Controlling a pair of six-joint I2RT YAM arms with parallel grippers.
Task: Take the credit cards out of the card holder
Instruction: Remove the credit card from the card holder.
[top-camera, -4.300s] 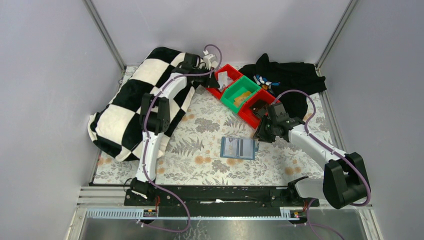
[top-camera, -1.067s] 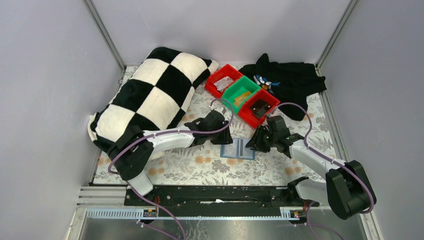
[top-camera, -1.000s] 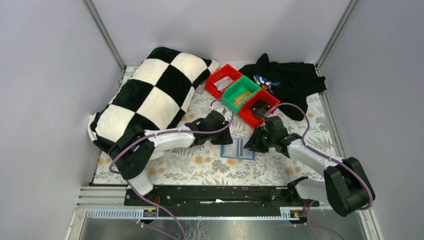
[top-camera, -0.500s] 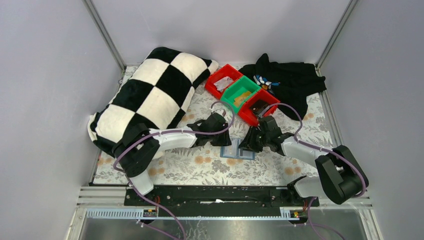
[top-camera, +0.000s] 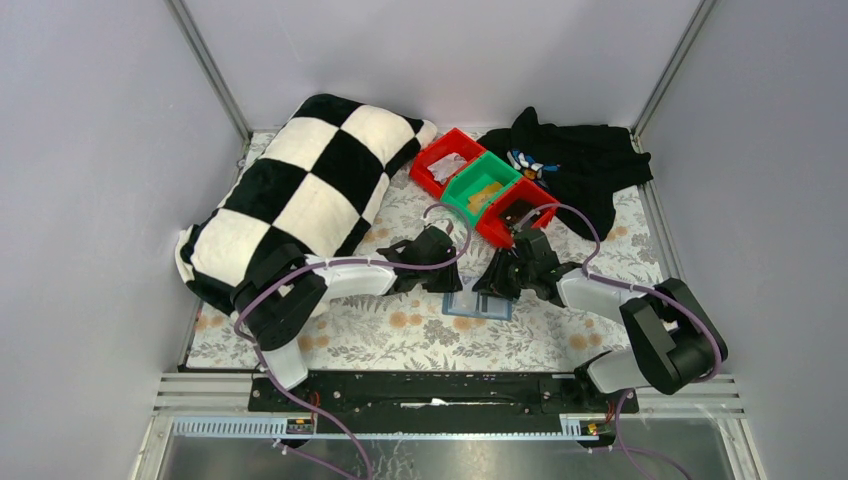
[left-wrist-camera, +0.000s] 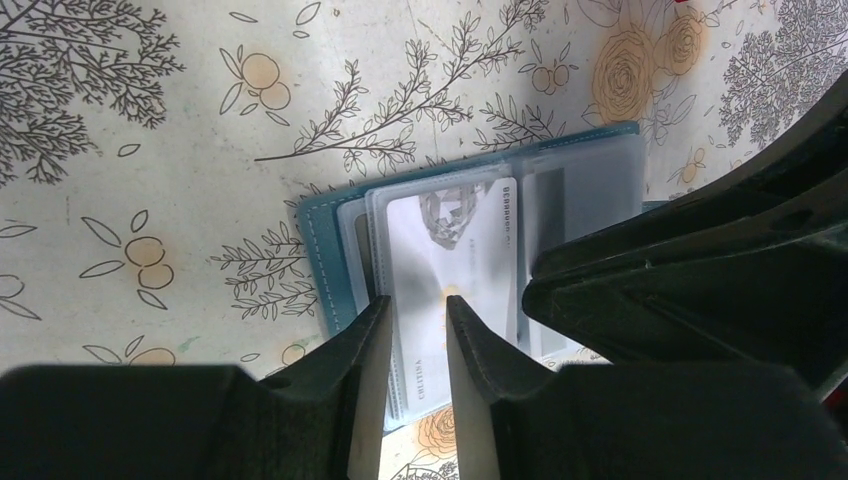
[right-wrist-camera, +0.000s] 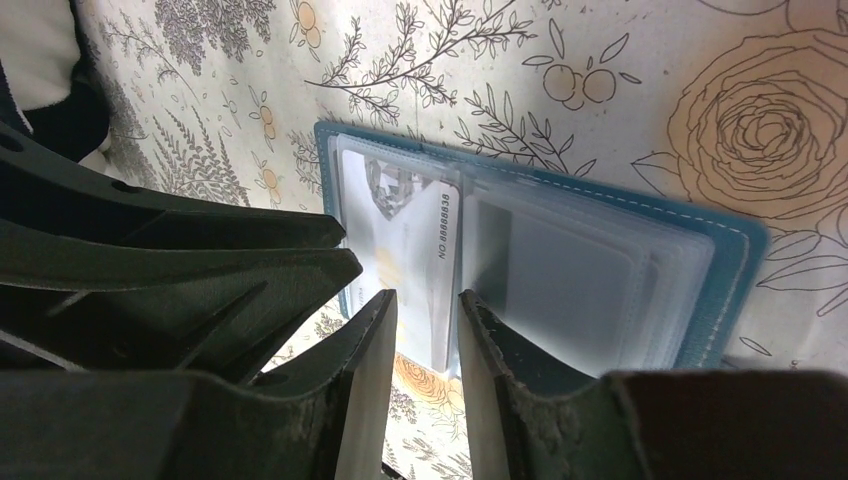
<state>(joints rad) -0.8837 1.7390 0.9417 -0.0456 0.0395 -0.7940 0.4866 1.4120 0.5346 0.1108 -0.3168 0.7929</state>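
Note:
The teal-blue card holder (top-camera: 478, 305) lies open on the floral cloth, with its clear pockets facing up. A pale credit card (left-wrist-camera: 465, 230) with a diamond mark sits in a pocket; it also shows in the right wrist view (right-wrist-camera: 410, 235). My left gripper (top-camera: 443, 281) is low over the holder's left side, its jaws a narrow gap apart (left-wrist-camera: 412, 312) above the card. My right gripper (top-camera: 492, 285) comes in from the right, its jaws also narrowly apart (right-wrist-camera: 426, 300) over the card's edge. The holder's teal rim shows in both wrist views (left-wrist-camera: 322, 255) (right-wrist-camera: 735, 255). Neither gripper holds anything.
A black-and-white checkered pillow (top-camera: 290, 190) lies at the back left. A row of red and green bins (top-camera: 480, 185) stands just behind the grippers. A black cloth (top-camera: 580, 160) lies at the back right. Grey walls close in the table.
My left arm swung from the far bins down to the holder. In the last second my right gripper slid left over the holder, and the two grippers now nearly meet.

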